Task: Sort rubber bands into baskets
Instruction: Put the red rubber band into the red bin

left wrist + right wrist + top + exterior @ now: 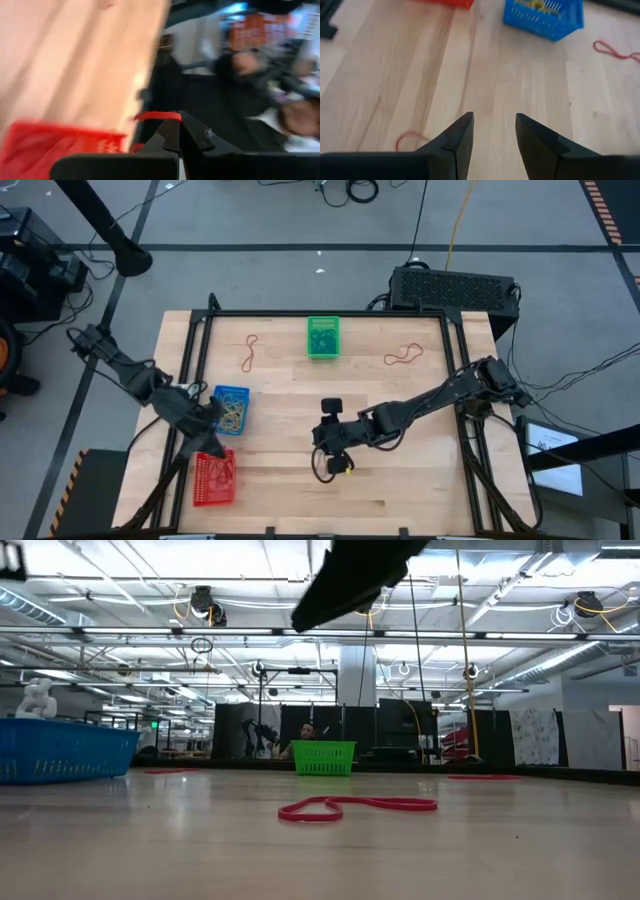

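The surface carries a red band (409,141) just beside the open right tool (493,131); left tool (176,134) grips another over the red basket (214,479)

Pale smooth wood table (400,480); seemingly plastic mesh baskets (323,338).

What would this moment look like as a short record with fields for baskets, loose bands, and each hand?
green basket: far side of table, dark bands inside
blue basket: left side, yellowish bands inside
red basket: near left corner, red bands inside
loose red bands: one left of green basket, one right of it, one mid-table by the right hand
left hand: shut on a red band, between the blue and red baskets
right hand: open, empty, above bare wood mid-table
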Controlling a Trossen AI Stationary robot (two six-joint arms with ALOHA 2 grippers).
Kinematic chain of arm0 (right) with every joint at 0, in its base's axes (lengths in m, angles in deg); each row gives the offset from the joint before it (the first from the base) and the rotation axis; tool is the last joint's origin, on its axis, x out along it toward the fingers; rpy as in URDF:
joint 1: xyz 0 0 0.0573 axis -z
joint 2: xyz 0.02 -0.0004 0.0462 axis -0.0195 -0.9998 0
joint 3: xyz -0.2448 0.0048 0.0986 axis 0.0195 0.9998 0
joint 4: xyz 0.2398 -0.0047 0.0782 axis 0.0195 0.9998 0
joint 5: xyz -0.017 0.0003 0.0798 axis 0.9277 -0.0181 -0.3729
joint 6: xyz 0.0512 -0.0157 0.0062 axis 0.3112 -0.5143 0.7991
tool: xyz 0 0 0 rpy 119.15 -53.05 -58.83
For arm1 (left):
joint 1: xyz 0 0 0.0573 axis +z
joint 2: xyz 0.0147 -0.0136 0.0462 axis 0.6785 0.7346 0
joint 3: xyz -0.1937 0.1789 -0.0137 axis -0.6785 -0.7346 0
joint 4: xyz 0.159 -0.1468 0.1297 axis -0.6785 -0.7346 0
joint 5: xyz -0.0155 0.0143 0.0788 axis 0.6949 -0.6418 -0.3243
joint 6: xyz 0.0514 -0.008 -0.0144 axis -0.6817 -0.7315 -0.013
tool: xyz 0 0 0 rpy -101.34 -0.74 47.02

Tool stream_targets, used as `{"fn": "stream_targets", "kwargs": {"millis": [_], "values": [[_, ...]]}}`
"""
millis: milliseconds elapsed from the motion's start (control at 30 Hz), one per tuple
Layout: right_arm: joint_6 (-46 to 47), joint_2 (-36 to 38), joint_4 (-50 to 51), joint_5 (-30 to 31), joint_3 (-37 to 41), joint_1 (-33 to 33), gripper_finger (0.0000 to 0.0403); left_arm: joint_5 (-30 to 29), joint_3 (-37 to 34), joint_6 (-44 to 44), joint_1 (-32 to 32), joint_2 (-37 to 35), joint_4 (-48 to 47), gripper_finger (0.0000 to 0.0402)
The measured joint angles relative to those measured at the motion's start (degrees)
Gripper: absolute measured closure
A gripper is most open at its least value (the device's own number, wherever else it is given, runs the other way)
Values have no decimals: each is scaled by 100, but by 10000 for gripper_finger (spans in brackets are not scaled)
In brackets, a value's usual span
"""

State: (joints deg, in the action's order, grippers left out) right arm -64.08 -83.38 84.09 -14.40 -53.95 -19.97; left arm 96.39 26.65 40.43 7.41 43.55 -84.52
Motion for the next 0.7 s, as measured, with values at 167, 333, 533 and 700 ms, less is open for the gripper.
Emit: {"fn": "stream_targets", "kwargs": {"millis": [167,333,533,700], "values": [[23,-4,211,0,0,-4,264,-140,-2,740,-395,461,-710,401],[35,-4,93,2,0,0,264,5,-2,968,-600,1116,-745,401],[37,-7,96,0,0,-2,264,1492,-4,1669,-892,1909,-776,401],[38,-7,93,2,0,0,264,2478,-7,2353,-1161,2171,-793,401]]}}
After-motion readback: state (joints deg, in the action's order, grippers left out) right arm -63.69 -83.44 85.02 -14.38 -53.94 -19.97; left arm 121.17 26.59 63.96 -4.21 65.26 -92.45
